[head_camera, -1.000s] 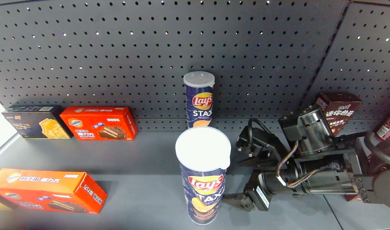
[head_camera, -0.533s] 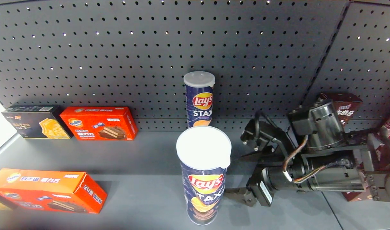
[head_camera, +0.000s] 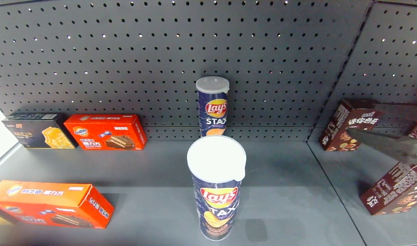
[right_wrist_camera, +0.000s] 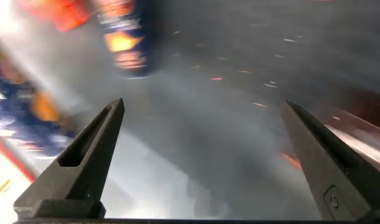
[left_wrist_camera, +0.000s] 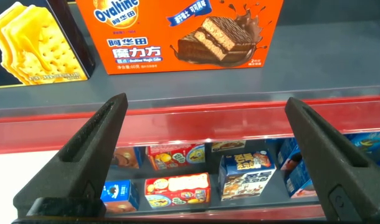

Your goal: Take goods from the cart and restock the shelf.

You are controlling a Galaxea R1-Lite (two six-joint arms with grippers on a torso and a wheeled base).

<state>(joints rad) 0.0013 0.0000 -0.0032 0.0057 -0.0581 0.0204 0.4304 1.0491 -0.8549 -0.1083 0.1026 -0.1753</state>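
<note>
— Head view first: where is there open room on the shelf (head_camera: pixel 153 167)?

— Bare deck runs from 7 to 10 o'clock of the front chip can (head_camera: pixel 217 186), out to the front orange box (head_camera: pixel 51 204). More runs from 1 to 4 o'clock of it, as far as the seam (head_camera: pixel 331 184) between panels. The pegboard (head_camera: pixel 126 51) closes off 12 o'clock. The can stands near the shelf's front, which the picture cuts off at 6 o'clock.

— What is hard to read?

— The right wrist view is smeared: I make out a dark-blue can shape (right_wrist_camera: pixel 124 37) and little else. In the head view a blurred grey bar of my right arm (head_camera: pixel 389 147) juts in at 3 o'clock, in front of the rear brown box (head_camera: pixel 348 124) and above the near brown box (head_camera: pixel 393 189). The picture's edge crops that near box, and the front orange box too, at 8 o'clock.

— And the cans, and your end effectors?

— Both cans are upright, dark blue with a red-and-yellow logo and pale lids. The rear chip can (head_camera: pixel 212 106) stands against the pegboard, at 12 o'clock of the front one and apart from it. My right end effector (right_wrist_camera: pixel 202 162) is spread wide, holding nothing. My left end effector (left_wrist_camera: pixel 205 155) is wide too, facing a red shelf lip (left_wrist_camera: pixel 190 124), with an orange wafer pack (left_wrist_camera: pixel 177 34) and a cracker pack (left_wrist_camera: pixel 34 43) above it.
</note>
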